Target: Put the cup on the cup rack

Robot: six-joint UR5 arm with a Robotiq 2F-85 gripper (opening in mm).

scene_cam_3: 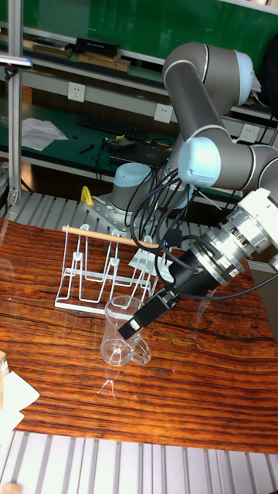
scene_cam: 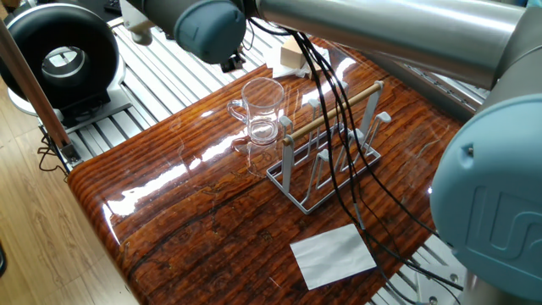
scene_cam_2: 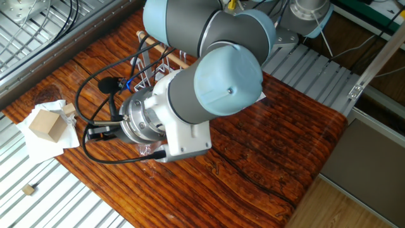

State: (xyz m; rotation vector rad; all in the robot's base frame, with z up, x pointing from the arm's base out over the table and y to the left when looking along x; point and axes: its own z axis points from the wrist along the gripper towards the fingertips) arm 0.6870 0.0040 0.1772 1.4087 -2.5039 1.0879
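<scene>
The cup [scene_cam: 263, 108] is a clear glass mug with a handle. It stands upright on the wooden table just left of the cup rack [scene_cam: 332, 146], a pale wire stand with a wooden rod on top. In the tall fixed view the cup [scene_cam_3: 120, 333] stands in front of the rack [scene_cam_3: 100, 270]. My gripper [scene_cam_3: 131, 329] reaches down at a slant to the cup's rim. In one fixed view the black fingers [scene_cam: 230, 62] hang behind the cup, apart from it. The gripper [scene_cam_2: 93, 133] looks open and holds nothing. The arm hides most of the cup in the other fixed view.
A wooden block [scene_cam_2: 45, 124] lies on white paper at the table's corner. A white sheet [scene_cam: 333, 253] lies near the front edge. A black round device [scene_cam: 63, 56] stands off the table. Black cables [scene_cam: 339, 127] hang across the rack.
</scene>
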